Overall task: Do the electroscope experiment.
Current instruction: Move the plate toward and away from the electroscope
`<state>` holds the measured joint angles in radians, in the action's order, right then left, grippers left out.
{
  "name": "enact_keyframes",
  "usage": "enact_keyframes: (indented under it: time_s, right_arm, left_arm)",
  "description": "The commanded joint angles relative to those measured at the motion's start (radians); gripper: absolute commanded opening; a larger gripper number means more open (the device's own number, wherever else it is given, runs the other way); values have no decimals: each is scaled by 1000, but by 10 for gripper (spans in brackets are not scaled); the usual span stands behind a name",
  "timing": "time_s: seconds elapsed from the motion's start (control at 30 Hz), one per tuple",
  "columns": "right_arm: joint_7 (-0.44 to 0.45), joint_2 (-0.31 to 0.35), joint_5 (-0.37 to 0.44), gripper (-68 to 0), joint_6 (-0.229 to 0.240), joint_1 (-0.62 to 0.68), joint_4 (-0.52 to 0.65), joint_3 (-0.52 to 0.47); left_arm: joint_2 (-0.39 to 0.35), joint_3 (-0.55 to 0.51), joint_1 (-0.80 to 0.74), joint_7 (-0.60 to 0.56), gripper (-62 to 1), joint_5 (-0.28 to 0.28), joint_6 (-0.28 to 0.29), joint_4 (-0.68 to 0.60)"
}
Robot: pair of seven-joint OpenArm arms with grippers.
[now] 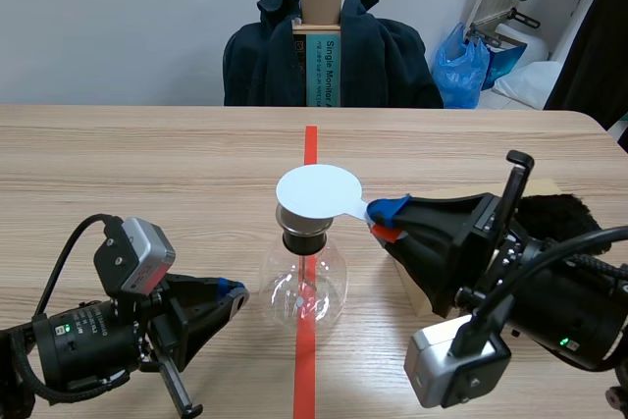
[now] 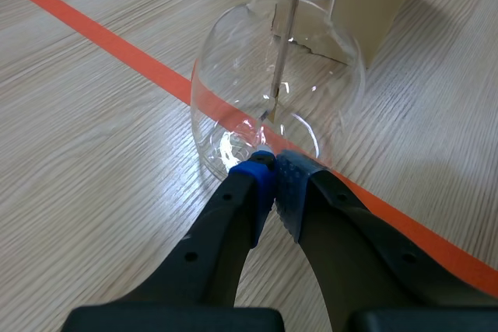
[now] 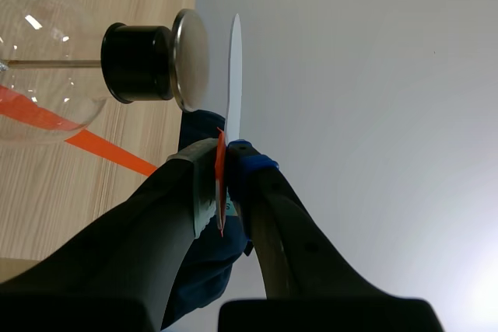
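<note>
The electroscope, a clear glass flask [image 1: 304, 289] with a black stopper [image 1: 305, 239], stands on the red tape line at the table's middle. A white round disc [image 1: 319, 190] on a red handle hovers flat over the stopper. My right gripper [image 1: 386, 219] is shut on that handle. In the right wrist view the disc [image 3: 234, 68] sits a small gap off the metal top plate [image 3: 191, 56], with the gripper [image 3: 224, 180] pinching the red handle. My left gripper [image 1: 234, 293] is shut on nothing, and its tips [image 2: 272, 165] are a small gap to the left of the flask [image 2: 233, 75].
A tan cardboard box [image 1: 444, 197] and a piece of black fur [image 1: 561, 209] lie behind my right arm. A chair draped with a dark jacket [image 1: 329, 56] stands past the table's far edge, next to a blue bag [image 1: 467, 66].
</note>
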<state>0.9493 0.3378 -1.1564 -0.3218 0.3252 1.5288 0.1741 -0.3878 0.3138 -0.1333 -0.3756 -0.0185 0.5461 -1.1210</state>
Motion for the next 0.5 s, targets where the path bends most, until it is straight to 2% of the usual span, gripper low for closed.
enact_keyframes:
  time_s: [0.0, 0.47]
  right_arm:
    - [1, -5, 7, -669, -11, -6, 18, -2]
    - [4, -12, -8, -669, -11, -6, 18, -3]
  left_arm:
    - [5, -5, 3, -18, -579, -6, -2, -18]
    - [5, -5, 3, -18, -579, -6, -2, -18]
